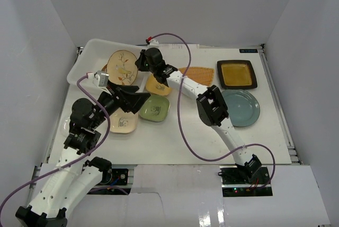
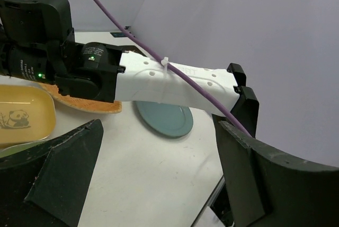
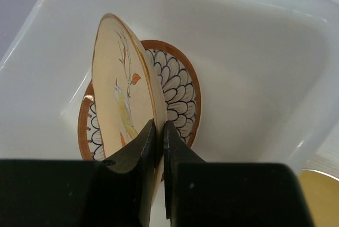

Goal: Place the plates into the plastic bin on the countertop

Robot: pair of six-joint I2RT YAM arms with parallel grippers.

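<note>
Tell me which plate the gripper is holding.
The round cream plate with the painted branch: the right gripper pinches its rim, holding it on edge over the bin. The other plates lie flat, ungripped.

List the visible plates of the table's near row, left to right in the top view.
Cream plate → green plate → blue plate.
</note>
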